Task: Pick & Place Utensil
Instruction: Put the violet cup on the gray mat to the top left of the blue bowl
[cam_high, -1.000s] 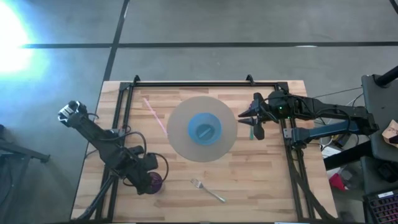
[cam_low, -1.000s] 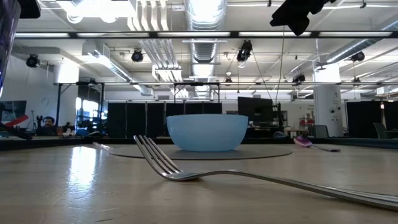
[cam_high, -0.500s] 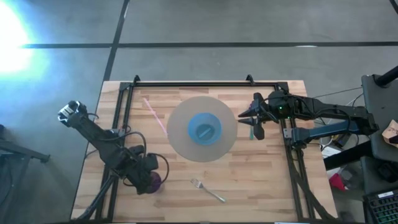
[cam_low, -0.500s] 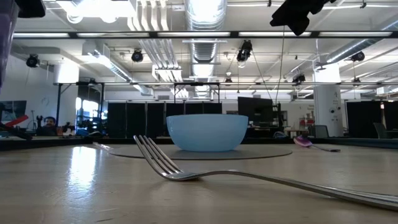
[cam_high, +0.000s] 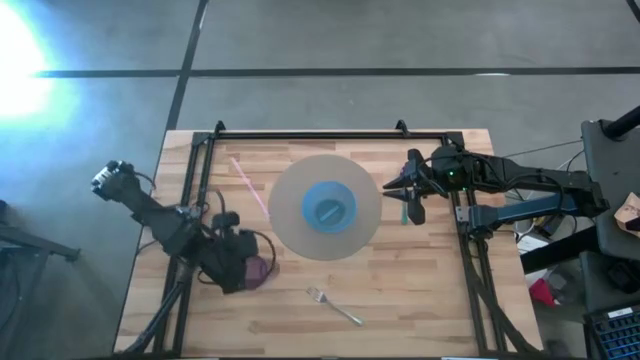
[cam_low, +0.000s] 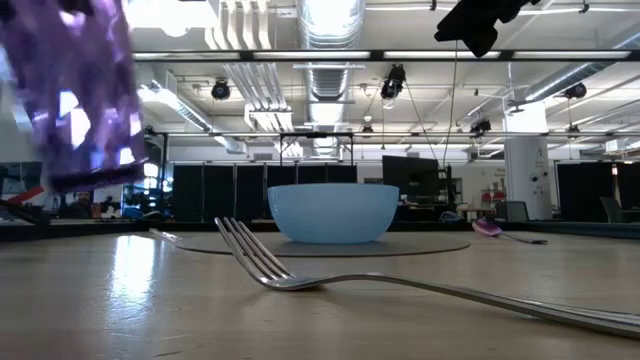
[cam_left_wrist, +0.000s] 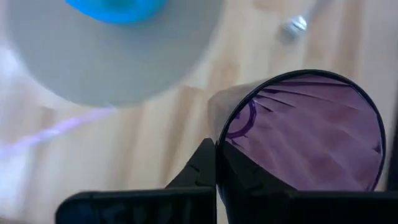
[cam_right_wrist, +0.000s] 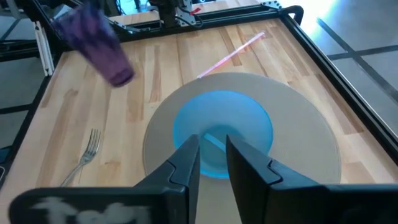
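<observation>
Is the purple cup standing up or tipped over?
Tipped. The purple cup hangs slanted in the left gripper, lifted off the table.

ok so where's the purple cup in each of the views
High view: purple cup in the left claw, left of the fork.
Low view: blurred at upper left, above the table.
Left wrist view: fills the lower right, mouth toward the camera.
Right wrist view: far corner, tilted in the air.
Shared landmark: the blue bowl on the grey plate.
</observation>
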